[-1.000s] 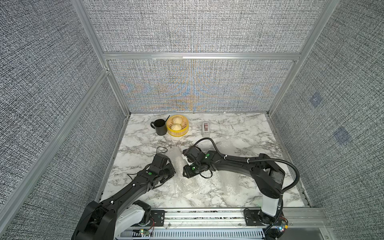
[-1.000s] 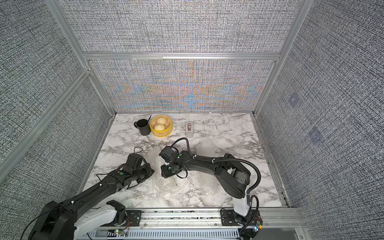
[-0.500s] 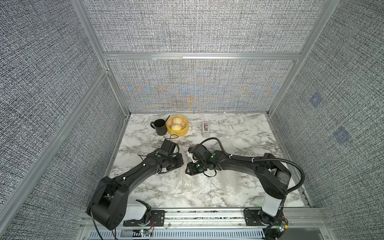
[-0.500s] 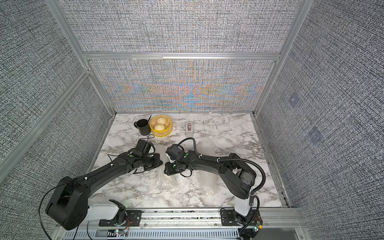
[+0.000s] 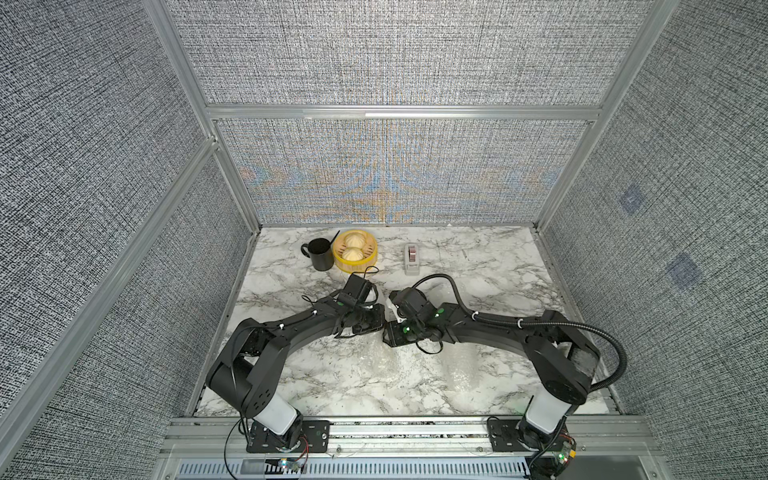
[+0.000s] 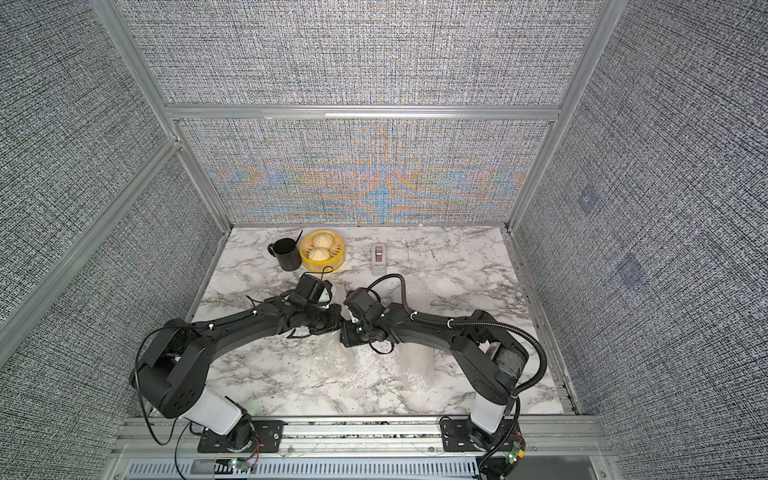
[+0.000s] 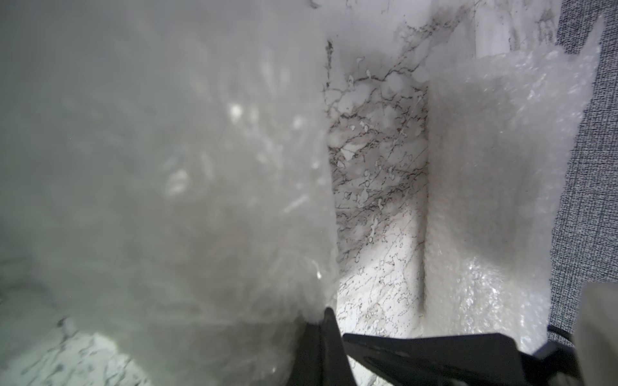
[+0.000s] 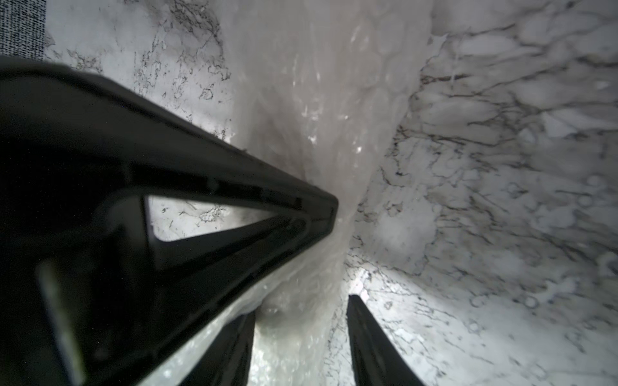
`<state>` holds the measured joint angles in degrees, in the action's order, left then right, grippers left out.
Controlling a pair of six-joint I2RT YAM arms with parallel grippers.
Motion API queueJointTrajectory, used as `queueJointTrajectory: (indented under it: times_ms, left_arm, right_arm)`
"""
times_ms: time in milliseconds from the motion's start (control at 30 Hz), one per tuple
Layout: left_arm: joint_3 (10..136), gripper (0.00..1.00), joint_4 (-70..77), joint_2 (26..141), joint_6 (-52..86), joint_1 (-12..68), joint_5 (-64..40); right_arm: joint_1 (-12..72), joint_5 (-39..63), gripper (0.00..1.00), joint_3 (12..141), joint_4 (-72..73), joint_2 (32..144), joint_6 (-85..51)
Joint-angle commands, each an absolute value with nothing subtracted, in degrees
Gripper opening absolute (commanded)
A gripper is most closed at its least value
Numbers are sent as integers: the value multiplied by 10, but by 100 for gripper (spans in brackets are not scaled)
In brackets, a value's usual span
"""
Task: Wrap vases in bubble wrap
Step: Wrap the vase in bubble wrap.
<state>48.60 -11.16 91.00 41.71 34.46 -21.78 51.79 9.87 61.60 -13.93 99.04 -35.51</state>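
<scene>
Two grippers meet tip-to-tip | left gripper (image 7: pixel 322 317) pinched closed on bubble wrap (image 7: pixel 200 187) edge | right gripper (image 8: pixel 301 307) jaws apart, wrap between, grip unclear | wrap spreads over table (image 5: pixel 478 270) front | rear: yellow basket (image 5: pixel 353 266) holds two buns (image 5: pixel 354 240); black mug (image 5: pixel 320 255), stick (image 5: pixel 336 237) inside

2 robot arms (image 5: pixel 291 330), 1 black mug (image 5: pixel 320 254), 1 yellow steamer basket (image 5: pixel 356 267) w/ 2 buns (image 5: pixel 354 240), 1 tape dispenser (image 5: pixel 411 258); bubble wrap (image 7: pixel 485 167) sheets: count unclear.
</scene>
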Motion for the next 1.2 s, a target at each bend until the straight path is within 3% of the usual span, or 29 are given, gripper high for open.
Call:
queueJointTrajectory:
  times_ms: [0,233,500,767,1167]
  left_arm:
    - [467,0,-168,904,421,344,-156]
    - [441,0,-170,885,433,343,-137]
    - [420,0,-163,857,443,344,-129]
    - [419,0,-161,852,444,344,-127]
    - [434,0,-166,849,445,344,-138]
  right_arm:
    - [514,101,53,610,-165,964,-346]
    - [460,166,56,628,-160,940,-335]
    - [407,240,68,756,-130,1070,-335]
    - [388,278,68,855,-136,1178,-325]
    - [391,278,40,854,-121,1217,-316]
